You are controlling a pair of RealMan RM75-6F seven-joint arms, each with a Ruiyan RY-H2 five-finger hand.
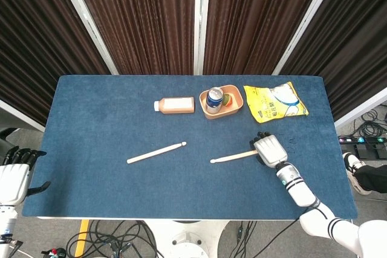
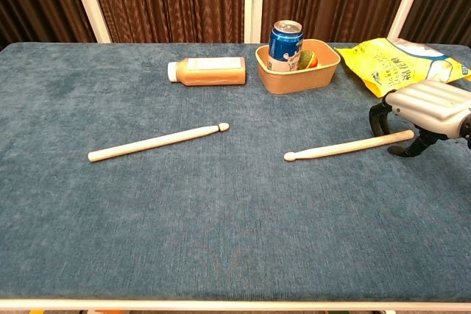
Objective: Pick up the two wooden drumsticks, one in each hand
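Note:
Two pale wooden drumsticks lie flat on the blue table. The left drumstick lies left of centre with nothing near it. The right drumstick lies right of centre. My right hand arches over its thick end, fingers curled down on the far side and thumb on the near side. The stick rests on the cloth between them, and they have not closed on it. My left hand hangs beyond the table's left front corner, fingers apart and holding nothing. The chest view does not show it.
At the back lie an orange bottle on its side, an orange bowl holding a blue can, and a yellow snack bag just behind my right hand.

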